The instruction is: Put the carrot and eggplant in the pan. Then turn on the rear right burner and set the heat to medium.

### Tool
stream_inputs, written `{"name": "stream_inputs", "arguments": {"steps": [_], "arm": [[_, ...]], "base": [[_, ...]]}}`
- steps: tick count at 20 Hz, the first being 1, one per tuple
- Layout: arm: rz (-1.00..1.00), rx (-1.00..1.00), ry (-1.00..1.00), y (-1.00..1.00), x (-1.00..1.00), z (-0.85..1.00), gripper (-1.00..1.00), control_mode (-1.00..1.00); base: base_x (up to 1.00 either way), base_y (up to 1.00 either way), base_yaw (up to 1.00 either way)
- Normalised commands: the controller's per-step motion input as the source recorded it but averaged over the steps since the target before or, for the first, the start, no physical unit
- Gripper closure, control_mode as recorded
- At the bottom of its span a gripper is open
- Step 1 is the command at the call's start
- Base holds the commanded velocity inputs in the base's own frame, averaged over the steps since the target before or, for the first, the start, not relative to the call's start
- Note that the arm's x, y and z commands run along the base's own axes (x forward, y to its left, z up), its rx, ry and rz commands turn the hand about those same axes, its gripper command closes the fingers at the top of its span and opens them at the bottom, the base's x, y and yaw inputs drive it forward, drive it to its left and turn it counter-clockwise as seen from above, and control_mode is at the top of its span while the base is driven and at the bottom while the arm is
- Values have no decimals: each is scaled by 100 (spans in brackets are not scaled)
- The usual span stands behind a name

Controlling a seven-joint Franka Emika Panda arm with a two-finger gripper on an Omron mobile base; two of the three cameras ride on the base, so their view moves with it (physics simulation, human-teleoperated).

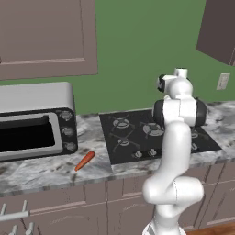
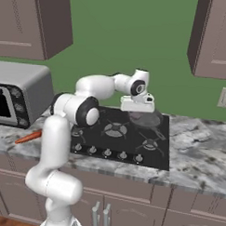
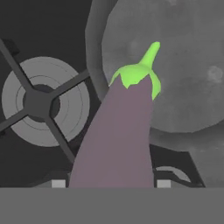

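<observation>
The purple eggplant (image 3: 118, 140) with its green stem stands between my fingertips (image 3: 163, 183), and my gripper (image 3: 111, 183) is shut on it. Its stem end reaches over the rim of the grey pan (image 3: 183, 65), which lies just beyond it. In the right base view my gripper (image 2: 137, 106) hovers above the pan (image 2: 146, 120) at the back of the cooktop. The slim orange carrot (image 1: 85, 160) lies on the marble counter left of the cooktop, also seen as the carrot (image 2: 28, 137) beside my arm.
The black cooktop (image 1: 133, 135) has a row of knobs (image 2: 106, 153) along its front edge. A burner grate (image 3: 39, 103) lies left of the pan. A silver toaster oven (image 1: 36, 121) stands at the far left. Wall cabinets hang above.
</observation>
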Motion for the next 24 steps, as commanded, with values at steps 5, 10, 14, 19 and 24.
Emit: {"name": "stream_inputs", "arguments": {"steps": [5, 10, 14, 19, 24], "arm": [[6, 0, 0, -12, 39, -9, 100, -100], [6, 2, -2, -15, 34, -6, 100, -100], [5, 5, -3, -18, 33, -5, 100, -100], [4, 4, 0, -20, 18, -5, 100, -100], [2, 0, 1, -11, 1, -22, 100, -100]], "base": [[0, 0, 0], [0, 0, 0], [0, 0, 0], [0, 0, 0], [0, 0, 0]]}}
